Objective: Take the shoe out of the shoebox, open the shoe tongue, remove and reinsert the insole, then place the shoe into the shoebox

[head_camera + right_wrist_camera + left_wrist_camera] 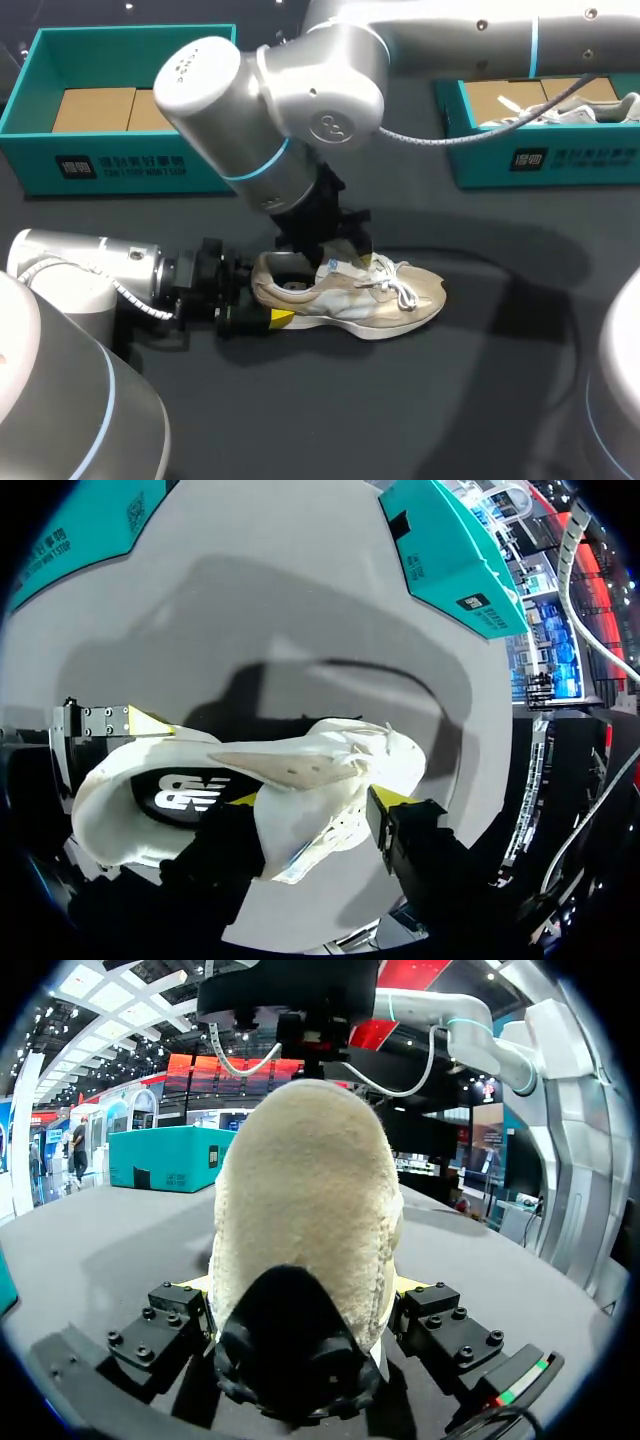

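Robot arms at work: a beige shoe (375, 295) lies on its sole at the middle of the dark table (470, 400), toe toward the right edge. The left gripper (303, 1290) is clamped on its heel. The right gripper (315, 802), coming down from above, is closing around the tongue (290, 767). A teal shoebox (130, 165) sits at the far left corner, a second shoebox (560, 160) at the far right.
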Controlling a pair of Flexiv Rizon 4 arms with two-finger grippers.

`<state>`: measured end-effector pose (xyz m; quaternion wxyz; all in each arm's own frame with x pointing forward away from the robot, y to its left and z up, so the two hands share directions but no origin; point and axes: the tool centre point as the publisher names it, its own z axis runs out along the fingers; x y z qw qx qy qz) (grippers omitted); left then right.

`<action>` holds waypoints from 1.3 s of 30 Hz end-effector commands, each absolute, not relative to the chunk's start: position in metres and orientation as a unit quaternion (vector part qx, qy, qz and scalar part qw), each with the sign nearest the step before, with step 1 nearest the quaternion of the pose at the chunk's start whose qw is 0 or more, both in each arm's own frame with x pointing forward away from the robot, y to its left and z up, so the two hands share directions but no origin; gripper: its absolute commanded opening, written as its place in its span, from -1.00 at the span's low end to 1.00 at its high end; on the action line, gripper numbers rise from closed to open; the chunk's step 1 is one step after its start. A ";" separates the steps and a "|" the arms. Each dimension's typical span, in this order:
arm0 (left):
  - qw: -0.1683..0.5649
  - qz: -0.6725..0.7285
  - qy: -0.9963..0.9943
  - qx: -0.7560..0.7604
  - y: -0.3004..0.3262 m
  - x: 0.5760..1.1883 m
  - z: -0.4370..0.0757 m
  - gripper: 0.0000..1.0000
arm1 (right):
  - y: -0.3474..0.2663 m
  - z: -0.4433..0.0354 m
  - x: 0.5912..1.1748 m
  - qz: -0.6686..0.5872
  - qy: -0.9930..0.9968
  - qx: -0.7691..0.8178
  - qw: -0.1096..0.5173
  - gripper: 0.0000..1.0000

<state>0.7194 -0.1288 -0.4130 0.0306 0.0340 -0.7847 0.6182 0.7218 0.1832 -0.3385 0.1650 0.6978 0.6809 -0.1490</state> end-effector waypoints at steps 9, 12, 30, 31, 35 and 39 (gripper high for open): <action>0.030 0.618 -0.785 0.035 -0.128 0.715 -0.417 -1.00 | 0.193 -0.343 0.702 -0.112 0.532 0.819 0.184 0.00; 0.030 0.618 -0.785 0.035 -0.128 0.715 -0.417 -1.00 | 0.192 -0.340 0.701 -0.113 0.530 0.820 0.184 -0.01; 0.030 0.618 -0.785 0.035 -0.128 0.715 -0.417 -1.00 | 0.174 -0.307 0.716 -0.110 0.572 0.805 0.112 -1.00; 0.030 0.618 -0.785 0.035 -0.128 0.715 -0.417 -1.00 | 0.174 -0.307 0.716 -0.110 0.572 0.805 0.112 -1.00; 0.030 0.618 -0.785 0.035 -0.128 0.715 -0.417 -1.00 | 0.174 -0.307 0.716 -0.110 0.572 0.805 0.112 -1.00; 0.030 0.618 -0.785 0.035 -0.128 0.715 -0.417 -1.00 | 0.174 -0.307 0.716 -0.110 0.572 0.805 0.112 -1.00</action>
